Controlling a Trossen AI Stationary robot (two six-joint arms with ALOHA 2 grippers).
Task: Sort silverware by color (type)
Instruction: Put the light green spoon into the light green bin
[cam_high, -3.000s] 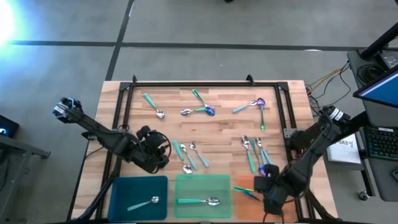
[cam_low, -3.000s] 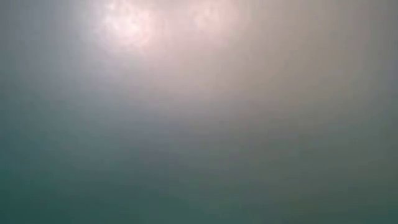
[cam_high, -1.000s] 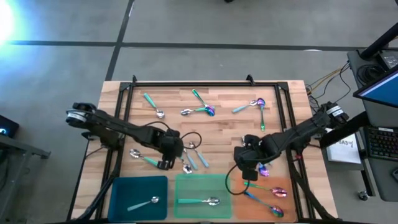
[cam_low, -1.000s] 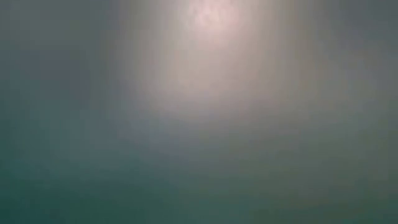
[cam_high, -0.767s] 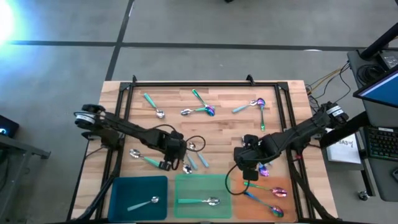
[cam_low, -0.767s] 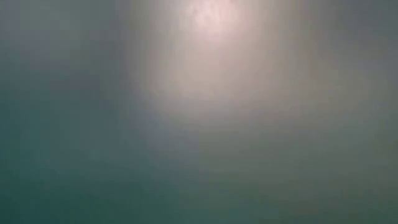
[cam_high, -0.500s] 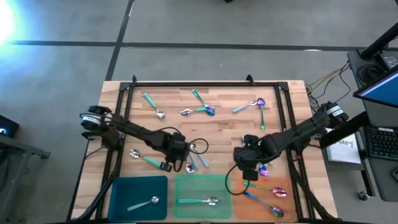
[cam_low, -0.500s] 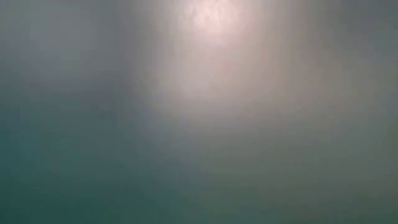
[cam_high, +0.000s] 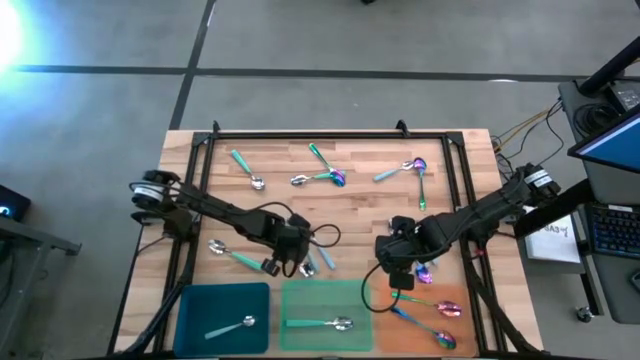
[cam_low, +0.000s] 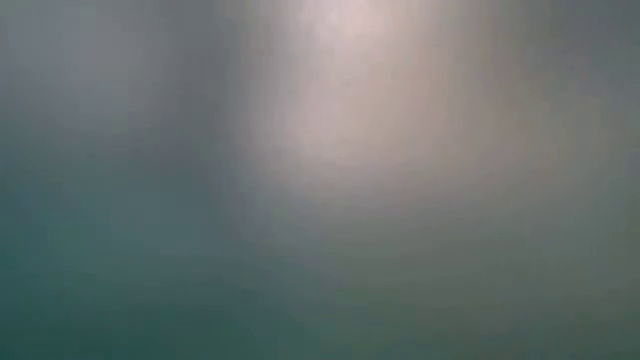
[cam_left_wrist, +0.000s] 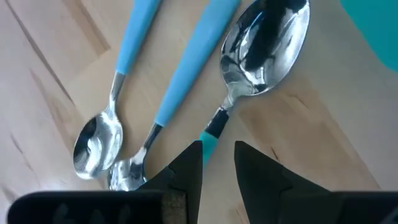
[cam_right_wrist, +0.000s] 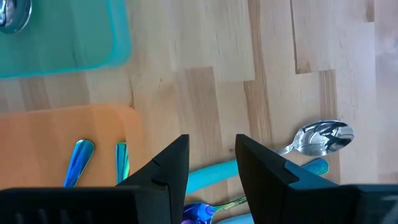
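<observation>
Small spoons lie scattered on the wooden table (cam_high: 350, 205). My left gripper (cam_high: 297, 254) is down over a cluster left of the middle, part open over a teal-handled spoon (cam_left_wrist: 264, 43) that lies beside two pale-blue-handled spoons (cam_left_wrist: 134, 43). My right gripper (cam_high: 395, 264) stands open over the right cluster, just beyond the orange tray (cam_high: 460, 292); a pale blue handle (cam_right_wrist: 208, 177) and a silver bowl (cam_right_wrist: 323, 138) lie below it. The low view shows only blur. My left gripper (cam_left_wrist: 217, 149) has the teal spoon's handle (cam_left_wrist: 209, 142) under its left finger, close to the neck below the bowl. The fingers come down from above and lie across the handle. The spoon lies flat on the table, bowl pointing away from the fingers.
At the near edge stand a blue tray (cam_high: 200, 300) with one pale blue spoon, a green tray (cam_high: 300, 295) with one teal spoon, and the orange tray with iridescent spoons (cam_high: 445, 310). More spoons lie along the far side (cam_high: 320, 172) and one at the left (cam_high: 228, 252).
My left gripper has gone toward the table's right edge and a little toward the near edge, onto the spoon cluster left of the middle. My right gripper has moved off the orange tray and opened.
</observation>
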